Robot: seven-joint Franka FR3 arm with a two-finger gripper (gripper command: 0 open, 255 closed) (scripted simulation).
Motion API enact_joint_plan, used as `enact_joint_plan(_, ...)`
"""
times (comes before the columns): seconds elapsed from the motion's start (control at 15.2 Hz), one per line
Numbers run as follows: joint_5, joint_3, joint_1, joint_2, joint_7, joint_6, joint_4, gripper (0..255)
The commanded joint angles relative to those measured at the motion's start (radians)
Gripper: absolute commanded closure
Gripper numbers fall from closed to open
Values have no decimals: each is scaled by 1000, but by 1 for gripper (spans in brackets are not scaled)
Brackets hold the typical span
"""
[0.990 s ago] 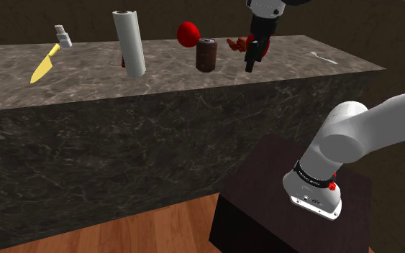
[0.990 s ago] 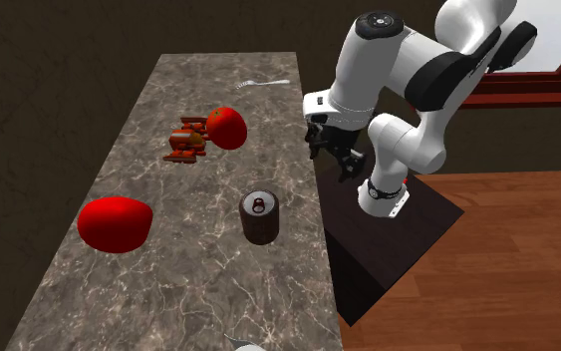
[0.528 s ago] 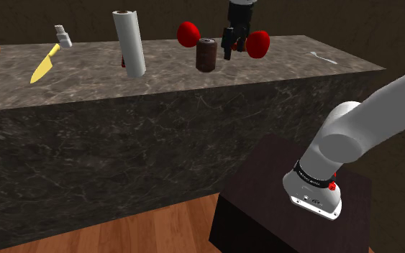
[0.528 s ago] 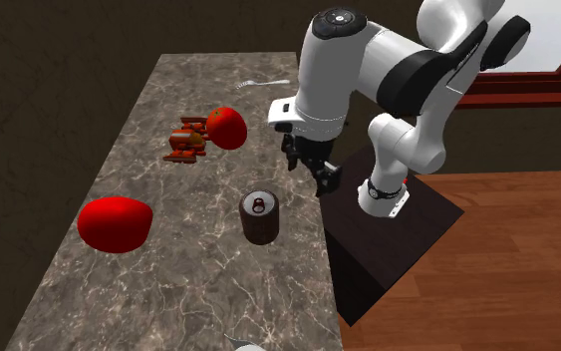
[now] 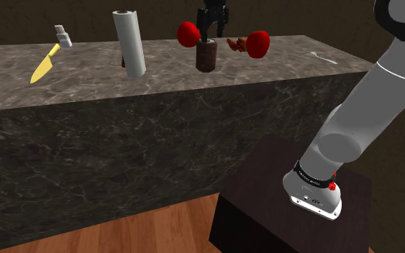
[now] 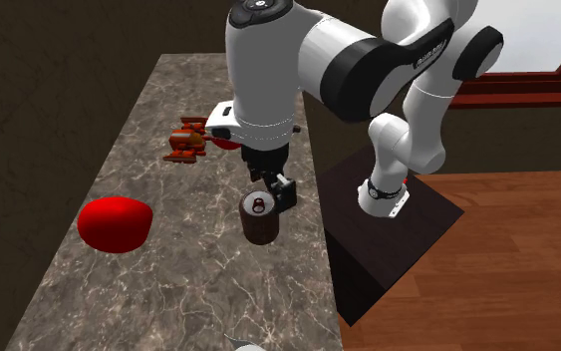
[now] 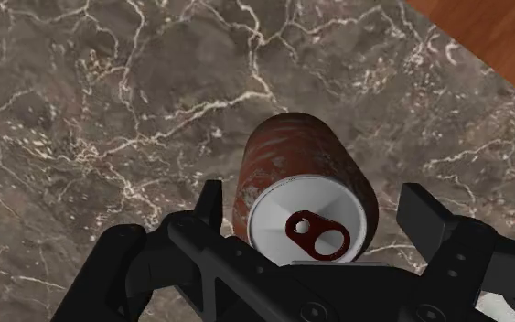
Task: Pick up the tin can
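Black two-finger tool (image 5: 212, 34) (image 6: 269, 189) (image 7: 315, 209) hangs directly over the rusty-brown tin can (image 5: 207, 56) (image 6: 259, 223) (image 7: 292, 160) with a silvery pull-tab top. Tool fingers are spread apart, one on each side of the can's top, not clamped on it. The can stands upright on the dark marbled stone worktop (image 5: 85, 79) (image 6: 168, 110), near the long edge facing the stand. A glossy red rounded object (image 5: 188, 33) (image 6: 115, 223) sits toward the far long edge, apart from the can. A white paper roll (image 5: 129, 43) and a yellow-bladed knife (image 5: 44, 66) are further along the worktop.
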Motion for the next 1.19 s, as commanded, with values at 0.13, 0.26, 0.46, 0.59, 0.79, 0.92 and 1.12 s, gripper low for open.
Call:
enact_joint_plan(0.13, 15, -5, -6, 180, 33, -76, 249, 0)
enact_joint_plan(0.26, 16, -5, -6, 169, 32, -45, 208, 0)
enact_joint_plan(0.46, 16, -5, -6, 156, 32, 0, 149, 0)
enact_joint_plan(0.59, 17, -5, -6, 148, 31, 29, 113, 0)
enact_joint_plan(0.79, 17, -4, -6, 145, 32, 37, 101, 255)
enact_joint_plan(0.92, 17, -5, -6, 146, 32, 37, 102, 255)
enact_joint_plan(1.12, 17, -4, -6, 146, 32, 37, 103, 255)
